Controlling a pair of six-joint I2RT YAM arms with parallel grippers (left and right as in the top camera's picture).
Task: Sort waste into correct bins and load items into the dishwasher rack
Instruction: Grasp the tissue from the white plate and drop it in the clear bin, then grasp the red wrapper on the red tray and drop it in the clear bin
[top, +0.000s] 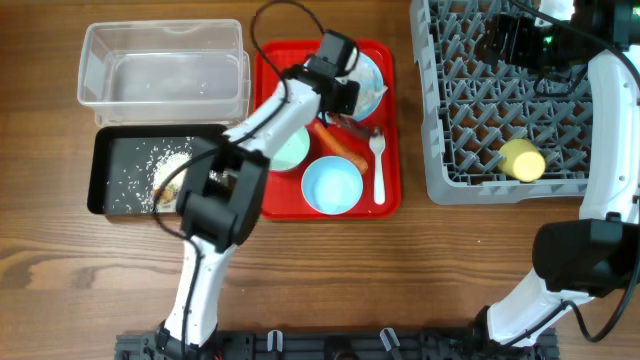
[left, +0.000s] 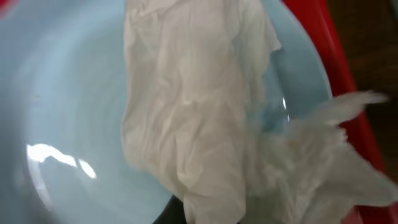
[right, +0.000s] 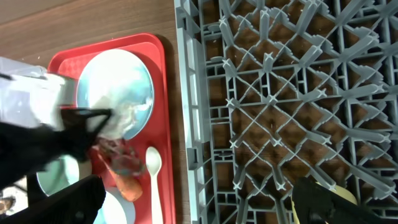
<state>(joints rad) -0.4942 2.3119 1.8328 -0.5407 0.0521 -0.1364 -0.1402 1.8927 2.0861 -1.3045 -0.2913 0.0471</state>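
A brown wood-grain table (top: 450, 260) fills the background.

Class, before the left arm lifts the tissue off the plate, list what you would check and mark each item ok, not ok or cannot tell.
1. Crumpled white tissue resting on the light blue plate: ok.
2. Left pincer closed on the tissue: cannot tell.
3. Clear tub open on top, nothing across it: ok.
4. Right pincer open, above the grey rack, away from the red tray: ok.
5. Wrapper beside the plate free of the tissue: cannot tell.
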